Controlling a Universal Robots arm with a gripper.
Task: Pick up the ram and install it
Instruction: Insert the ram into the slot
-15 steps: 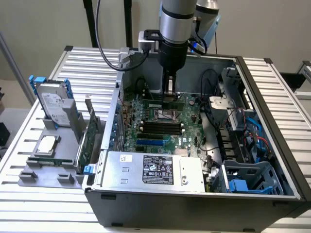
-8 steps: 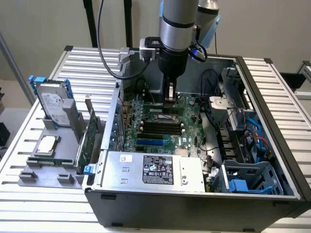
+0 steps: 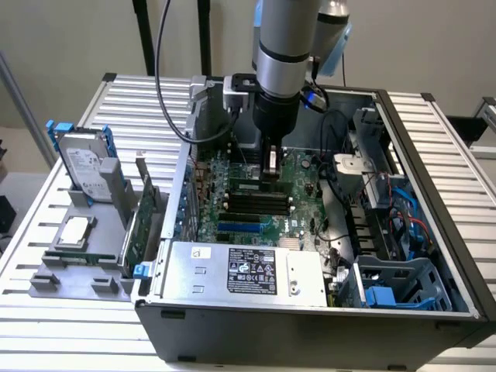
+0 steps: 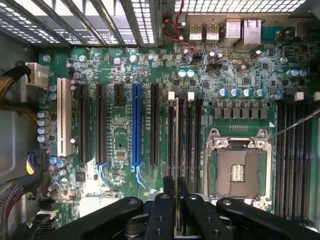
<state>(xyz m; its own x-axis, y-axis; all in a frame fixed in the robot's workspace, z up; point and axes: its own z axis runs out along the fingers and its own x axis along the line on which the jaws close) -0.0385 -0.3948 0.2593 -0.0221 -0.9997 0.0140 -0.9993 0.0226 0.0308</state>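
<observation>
My gripper (image 3: 270, 180) reaches down into the open computer case (image 3: 434, 147), just above the motherboard (image 3: 232, 174). It is shut on the ram (image 4: 177, 145), a thin stick that the wrist view sees edge-on, running away from the black fingers (image 4: 165, 200). The stick lies along one of the black memory slots (image 4: 192, 140) beside the open processor socket (image 4: 237, 167); whether it is seated I cannot tell. In the exterior view the ram (image 3: 271, 163) hangs under the gripper over the memory slots (image 3: 256, 203).
A grey fixture (image 3: 74, 267) at the exterior view's left carries a hard drive (image 3: 81, 167), a silver processor chip (image 3: 75, 231) and a green expansion card (image 3: 139, 229). The power supply (image 3: 248, 271) fills the case's front; cables (image 3: 403, 209) and a drive cage crowd its right side.
</observation>
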